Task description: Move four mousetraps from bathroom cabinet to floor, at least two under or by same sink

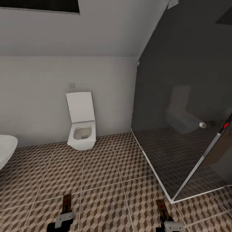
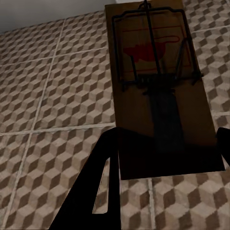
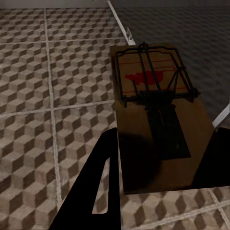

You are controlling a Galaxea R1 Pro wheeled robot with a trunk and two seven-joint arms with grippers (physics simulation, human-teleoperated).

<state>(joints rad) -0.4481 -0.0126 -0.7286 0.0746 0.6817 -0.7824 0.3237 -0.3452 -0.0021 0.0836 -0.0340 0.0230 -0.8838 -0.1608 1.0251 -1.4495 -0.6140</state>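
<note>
Item one, arms: in the head view I see both arms low at the bottom edge of the frame, each reaching forward over the cube-patterned brown, beige and white tiled bathroom floor [image 1: 106,180]. The left gripper [image 1: 66,211] sits at lower left, the right gripper [image 1: 163,216] at lower right, well apart from each other.

Item two, left claw: in the left wrist view its black fingers [image 2: 98,187] pinch the near end of a flat dark brown wooden mousetrap with black wire parts [image 2: 158,91], which juts out ahead of the claw above the floor tiles.

Item three, right claw: its black fingers [image 3: 98,187] likewise clamp the near end of a second dark brown wooden mousetrap [image 3: 155,120], held above the tiles near the white base rail of the dark glass shower screen [image 1: 180,106].

Item four, markings: each trap carries a red printed shape inside thin red border lines; I can read no lettering.

Item five, surroundings: a white square wall-hung toilet with raised lid [image 1: 81,125] stands at centre left against the white wall; the rim of a white rounded fixture [image 1: 5,149] shows at the left edge.
</note>
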